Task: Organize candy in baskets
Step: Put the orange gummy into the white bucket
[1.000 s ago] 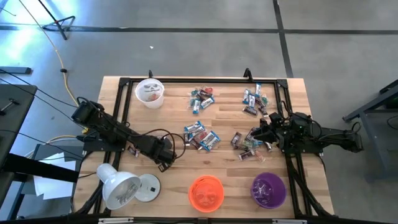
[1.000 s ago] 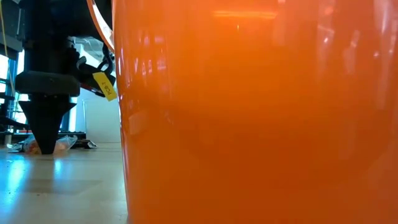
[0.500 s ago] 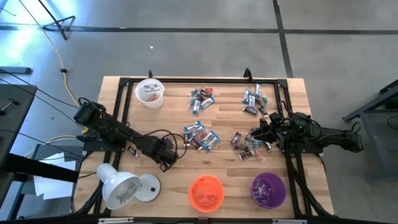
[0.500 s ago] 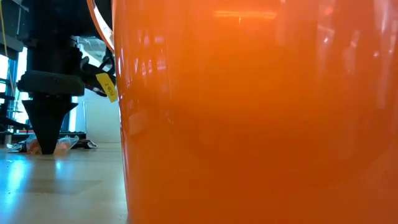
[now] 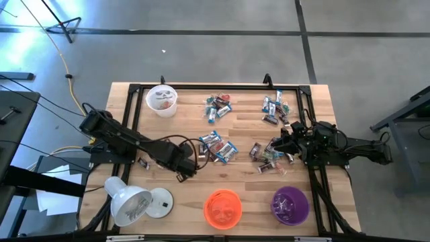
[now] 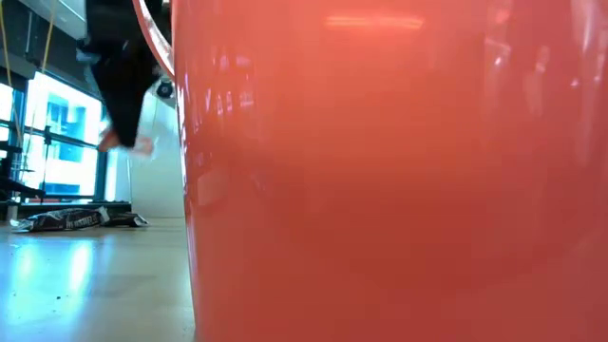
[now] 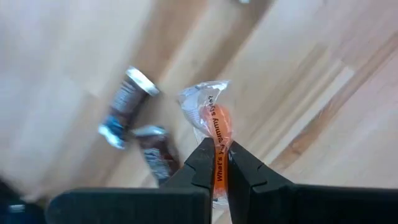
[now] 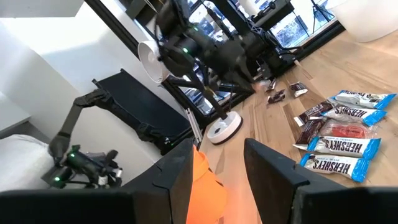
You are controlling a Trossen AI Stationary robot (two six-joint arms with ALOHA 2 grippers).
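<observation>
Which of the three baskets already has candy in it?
The white basket at the table's far left corner: small wrapped pieces show inside it. Candy also shows in the orange basket and the purple basket along the near edge.

Most of the bench (image 5: 181, 128) on the left side between the white basket (image 5: 162, 99) and the lamp (image 5: 131, 204) is bare wood, so plenty of room to move there, but the left arm (image 5: 127, 142) lies across it. Candy piles (image 5: 216, 146) clutter the middle and the far right corner. Along the near edge the orange basket (image 5: 222, 208) and purple basket (image 5: 290, 205) stand apart, with an open gap between them.
</observation>
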